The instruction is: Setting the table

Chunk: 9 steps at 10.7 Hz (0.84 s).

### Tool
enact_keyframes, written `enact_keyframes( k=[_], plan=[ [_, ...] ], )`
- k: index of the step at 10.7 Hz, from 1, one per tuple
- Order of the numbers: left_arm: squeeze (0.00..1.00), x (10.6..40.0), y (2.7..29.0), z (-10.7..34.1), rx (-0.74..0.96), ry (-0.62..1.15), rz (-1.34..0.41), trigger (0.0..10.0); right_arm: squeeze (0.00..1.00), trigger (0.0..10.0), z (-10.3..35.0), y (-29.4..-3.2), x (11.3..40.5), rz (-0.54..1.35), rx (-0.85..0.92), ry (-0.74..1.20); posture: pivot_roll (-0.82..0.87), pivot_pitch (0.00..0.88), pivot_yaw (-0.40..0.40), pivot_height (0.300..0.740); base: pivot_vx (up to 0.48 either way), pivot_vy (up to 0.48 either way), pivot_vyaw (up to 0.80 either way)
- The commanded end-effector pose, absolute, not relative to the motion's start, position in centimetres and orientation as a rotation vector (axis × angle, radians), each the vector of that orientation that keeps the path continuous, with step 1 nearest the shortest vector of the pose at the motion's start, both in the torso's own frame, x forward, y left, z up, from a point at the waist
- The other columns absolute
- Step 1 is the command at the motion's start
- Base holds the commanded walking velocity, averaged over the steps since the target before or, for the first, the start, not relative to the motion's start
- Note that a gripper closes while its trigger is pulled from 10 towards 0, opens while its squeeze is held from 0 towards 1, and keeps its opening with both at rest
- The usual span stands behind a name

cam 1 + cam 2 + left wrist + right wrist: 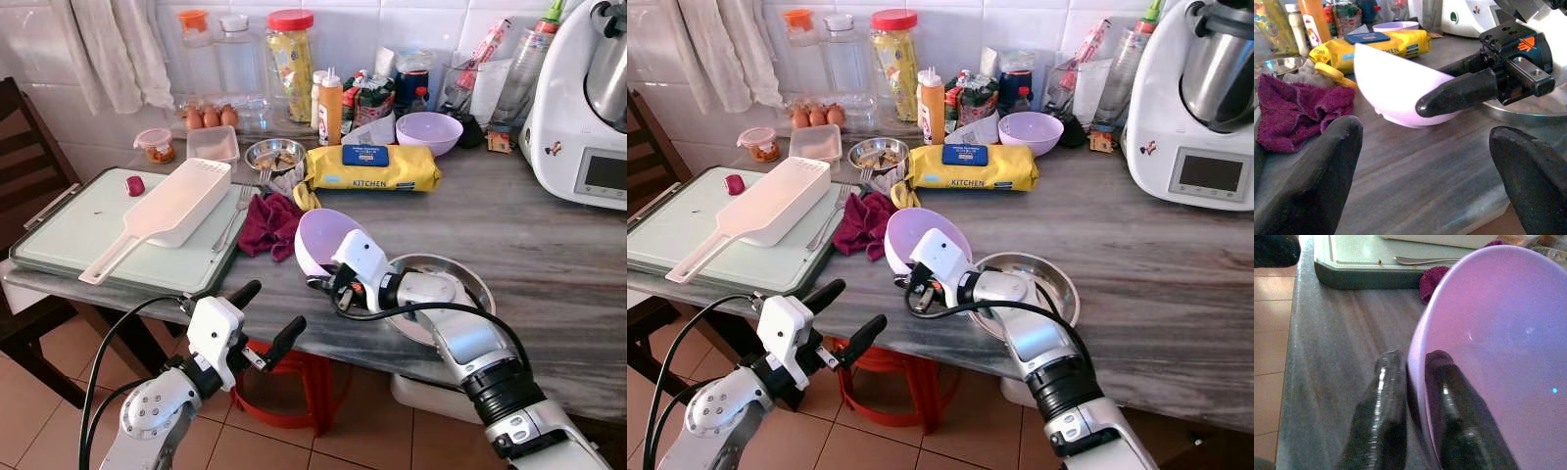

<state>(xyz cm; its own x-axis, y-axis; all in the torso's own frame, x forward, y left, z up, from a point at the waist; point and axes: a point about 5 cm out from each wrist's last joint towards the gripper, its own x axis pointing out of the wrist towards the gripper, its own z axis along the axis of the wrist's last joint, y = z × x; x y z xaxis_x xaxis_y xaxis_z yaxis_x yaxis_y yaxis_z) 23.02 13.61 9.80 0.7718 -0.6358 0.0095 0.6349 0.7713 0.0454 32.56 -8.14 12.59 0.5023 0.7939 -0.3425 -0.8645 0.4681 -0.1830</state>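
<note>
The right gripper [323, 284] is pinching the rim of a lilac bowl [321, 239], one black finger sitting inside the bowl and the other outside against its wall, as the right wrist view is showing clearly. The bowl is tilting on its side on the grey marbled counter [549, 245], its opening facing up and toward the robot's right, and it is lying between a crumpled maroon cloth [269, 223] and a shallow steel plate [470, 284] (the right arm is crossing over that plate). The left gripper [265, 315] is hovering just off the counter's front edge with its fingers spread wide and nothing between them, pointing toward the bowl. To the robot's left, a pale green cutting board [78, 230] is carrying a white slotted scoop [167, 208] and a small red object [135, 185], with a fork [233, 217] lying at its edge. Further back, a yellow packet of kitchen wipes [372, 167] is resting near a second lilac bowl [429, 131], jars, bottles and some eggs [211, 117].
</note>
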Motion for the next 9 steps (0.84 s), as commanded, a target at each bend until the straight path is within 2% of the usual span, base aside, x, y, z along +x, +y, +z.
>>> enact_keyframes(
  k=[1,5,9],
  plan=[
    [0.0,23.2,13.6,9.8,0.051,-0.016,-0.695,10.0,1.0,10.0,13.0,-7.8,32.5,1.043,-0.363,0.2,0.01,0.0,0.05,0.74,0.0,0.0,0.0],
    [0.0,23.3,13.6,9.8,0.056,-0.01,-0.702,10.0,1.0,10.0,13.9,-8.1,33.1,1.0,-0.376,0.154,0.0,0.0,0.058,0.74,0.0,0.0,0.0],
    [0.0,23.3,13.6,9.6,0.064,-0.004,-0.703,10.0,1.0,10.0,16.3,-7.7,33.7,0.91,-0.331,0.023,0.0,0.0,0.06,0.74,0.0,0.0,0.0]
  ],
)
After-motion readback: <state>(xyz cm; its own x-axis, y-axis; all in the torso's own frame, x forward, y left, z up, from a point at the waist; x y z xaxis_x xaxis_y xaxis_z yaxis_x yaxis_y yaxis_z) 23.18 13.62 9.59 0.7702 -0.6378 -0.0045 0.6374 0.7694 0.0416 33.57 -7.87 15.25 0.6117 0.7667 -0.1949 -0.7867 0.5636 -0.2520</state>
